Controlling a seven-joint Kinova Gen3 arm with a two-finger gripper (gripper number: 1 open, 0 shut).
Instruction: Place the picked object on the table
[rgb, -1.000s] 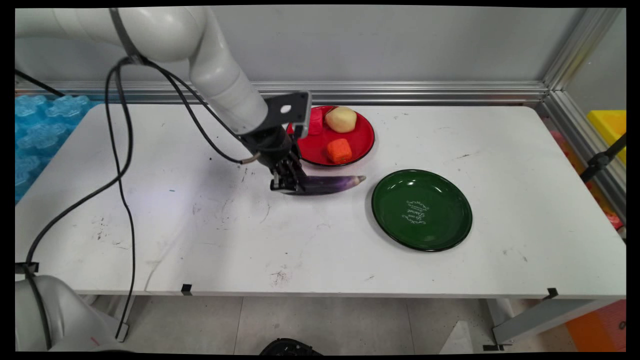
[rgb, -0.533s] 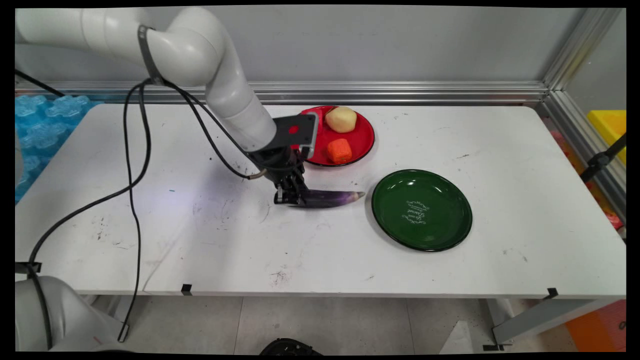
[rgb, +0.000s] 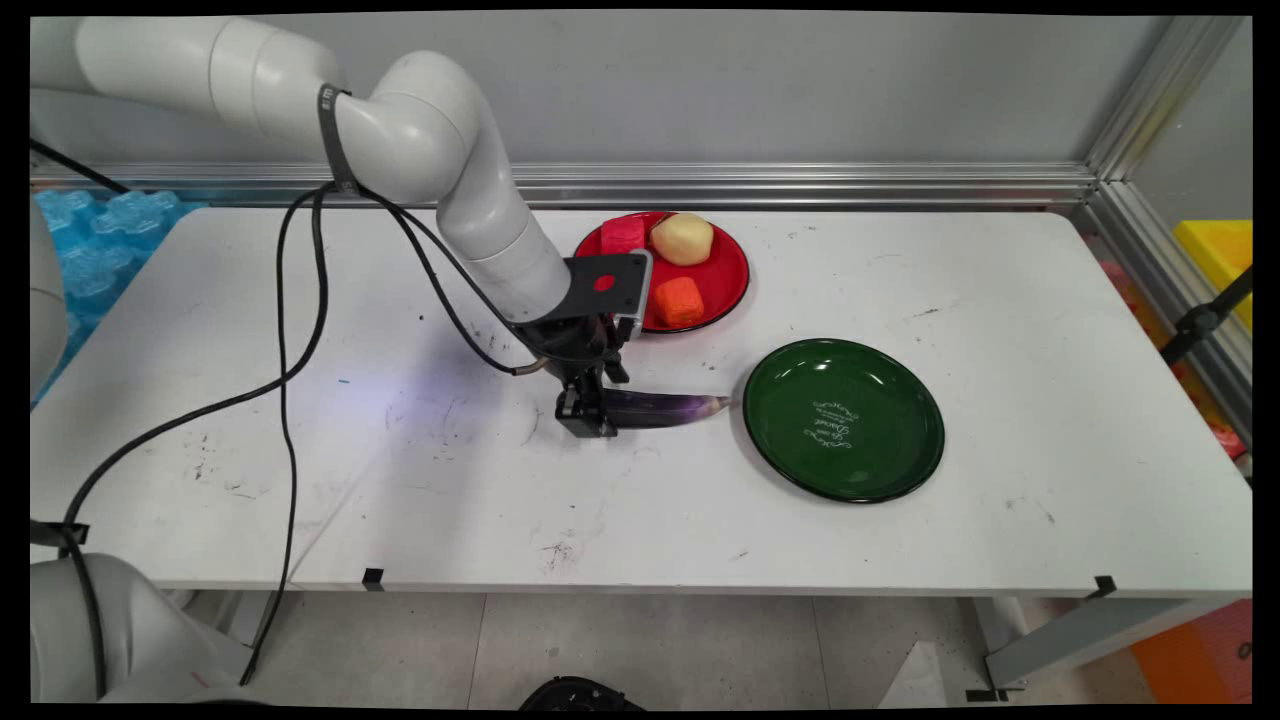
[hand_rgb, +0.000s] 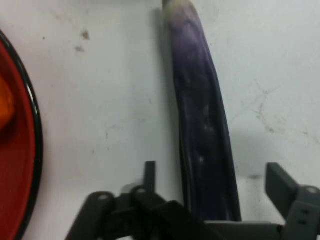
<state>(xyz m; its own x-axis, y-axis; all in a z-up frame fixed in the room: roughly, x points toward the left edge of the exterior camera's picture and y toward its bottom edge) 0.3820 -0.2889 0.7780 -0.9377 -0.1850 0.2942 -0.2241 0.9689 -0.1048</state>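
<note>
A long purple eggplant (rgb: 665, 407) lies on the white table (rgb: 300, 450), its pale tip pointing at the green plate (rgb: 800, 420). My gripper (rgb: 590, 420) stands over its thick end, pointing down. In the hand view the eggplant (hand_rgb: 200, 115) runs up from between the fingers. The gripper (hand_rgb: 214, 175) is open, with a gap between each fingertip (hand_rgb: 277, 182) and the eggplant's skin. The red plate (rgb: 725, 285) sits just behind the gripper, and its rim (hand_rgb: 35, 150) shows at the hand view's left.
On the red plate lie a potato (rgb: 682, 239), an orange carrot piece (rgb: 679, 301) and a red cube (rgb: 622, 235). The green plate holds nothing. Black cables hang from the arm over the table's left half. Blue foam (rgb: 90, 250) lies beyond the left edge.
The gripper and the eggplant's thick end have moved toward the table's near side and down. The eggplant's tip stayed close to the green plate. The plates have not moved.
</note>
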